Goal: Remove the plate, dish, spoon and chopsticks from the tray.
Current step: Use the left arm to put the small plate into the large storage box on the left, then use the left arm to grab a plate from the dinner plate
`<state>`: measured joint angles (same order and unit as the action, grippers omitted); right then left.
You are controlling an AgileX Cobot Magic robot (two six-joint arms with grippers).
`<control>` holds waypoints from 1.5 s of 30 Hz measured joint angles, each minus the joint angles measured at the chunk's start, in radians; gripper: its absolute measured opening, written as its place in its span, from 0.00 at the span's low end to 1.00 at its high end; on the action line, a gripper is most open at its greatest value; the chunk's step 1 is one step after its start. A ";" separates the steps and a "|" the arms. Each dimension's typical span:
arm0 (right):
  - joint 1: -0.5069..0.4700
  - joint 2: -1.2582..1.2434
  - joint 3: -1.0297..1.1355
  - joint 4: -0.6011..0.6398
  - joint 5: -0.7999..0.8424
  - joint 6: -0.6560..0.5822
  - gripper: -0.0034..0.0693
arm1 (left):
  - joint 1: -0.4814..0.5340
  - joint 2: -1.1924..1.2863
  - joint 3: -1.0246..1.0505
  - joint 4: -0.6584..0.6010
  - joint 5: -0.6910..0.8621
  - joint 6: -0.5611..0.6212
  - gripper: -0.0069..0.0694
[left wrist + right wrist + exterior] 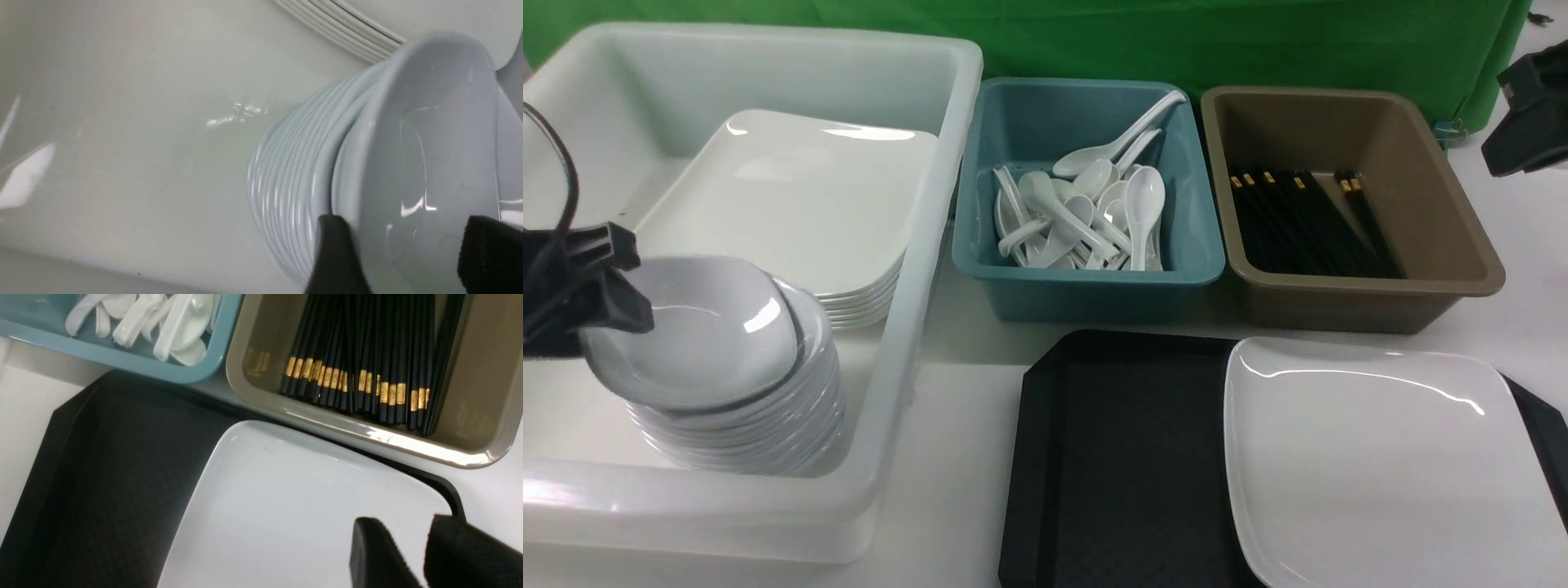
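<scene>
The large white plate (1372,465) lies on the right half of the black tray (1119,457); both show in the right wrist view, plate (286,522) and tray (114,477). A small white dish (703,327) rests tilted on top of a stack of like bowls (760,425) in the white tub. My left gripper (617,278) is open at the dish's near rim, its fingers wide apart on either side of the dish (425,163). My right gripper (408,535) hovers over the plate's far right corner, empty, with a narrow gap between its fingers. No spoon or chopsticks show on the tray.
The white tub (915,269) also holds a stack of large plates (800,204). A teal tub (1086,286) holds several white spoons (1086,212). A brown tub (1339,306) holds several black chopsticks (1298,220). My right arm (1531,114) is high at the far right.
</scene>
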<state>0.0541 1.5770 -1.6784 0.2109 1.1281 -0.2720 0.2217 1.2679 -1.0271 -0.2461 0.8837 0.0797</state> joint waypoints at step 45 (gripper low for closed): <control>0.000 0.000 0.000 0.012 0.001 0.001 0.37 | -0.911 0.954 -0.784 -0.070 -0.240 -0.011 0.80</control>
<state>0.0541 1.5770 -1.6784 0.2227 1.1289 -0.2712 -0.6891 2.2222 -1.8109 -0.3160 0.6432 0.0689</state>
